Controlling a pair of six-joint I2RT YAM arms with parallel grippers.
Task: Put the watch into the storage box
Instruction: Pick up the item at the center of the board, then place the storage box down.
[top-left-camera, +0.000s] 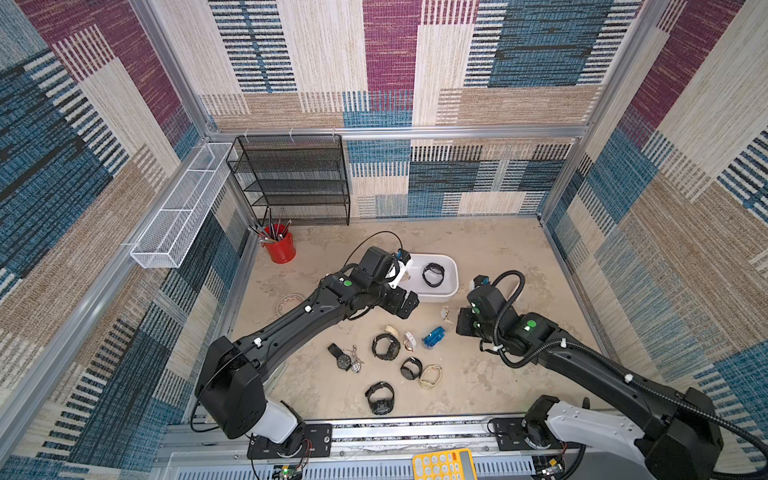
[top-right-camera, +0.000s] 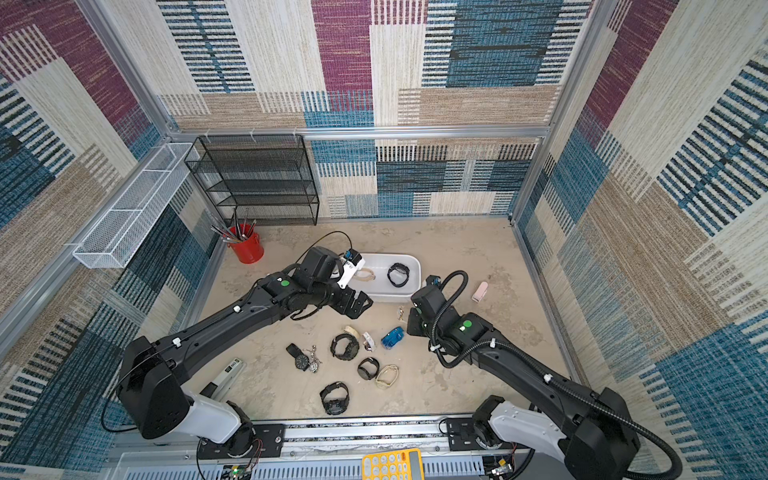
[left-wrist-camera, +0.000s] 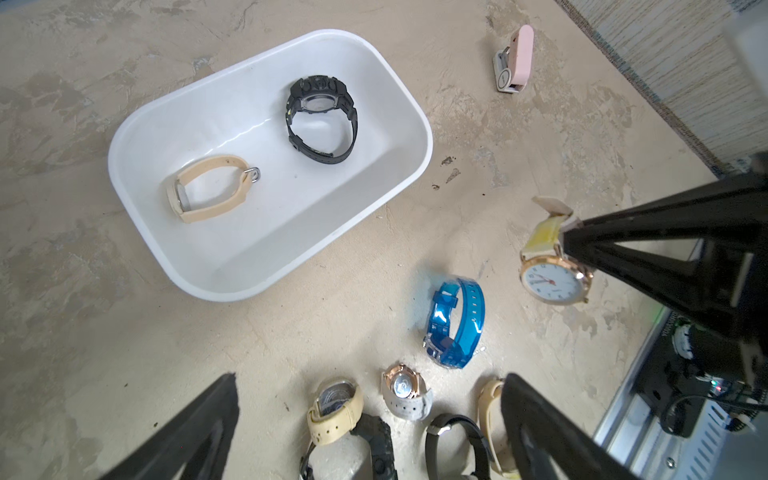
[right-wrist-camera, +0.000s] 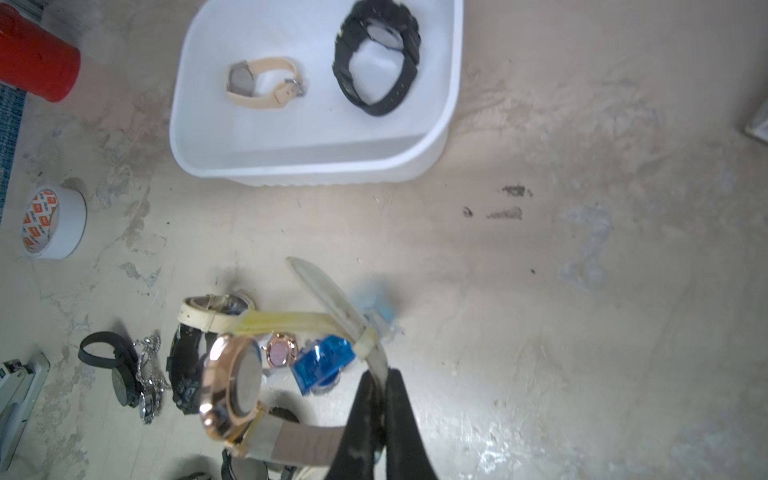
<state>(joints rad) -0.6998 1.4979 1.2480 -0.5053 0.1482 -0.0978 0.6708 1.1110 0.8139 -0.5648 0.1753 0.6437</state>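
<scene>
Over on the left side of the table stands a red cup (top-left-camera: 279, 249) with pens sticking out. Next comes the left gripper (top-right-camera: 356, 305). Its jaws are wide apart with nothing between them, and it hangs by the left end of the white storage box (left-wrist-camera: 266, 232). Inside the box lie a tan watch (left-wrist-camera: 208, 189) and a black watch (left-wrist-camera: 322, 120), well apart from each other. More watches lie on the table in front of the box, and one is a blue watch (left-wrist-camera: 455, 322). Further right, the right gripper (right-wrist-camera: 380, 376) has its jaws pinched tight on the pale strap of the watch (left-wrist-camera: 555, 278) with the gold rim. That watch is outside the box, near its front right corner.
</scene>
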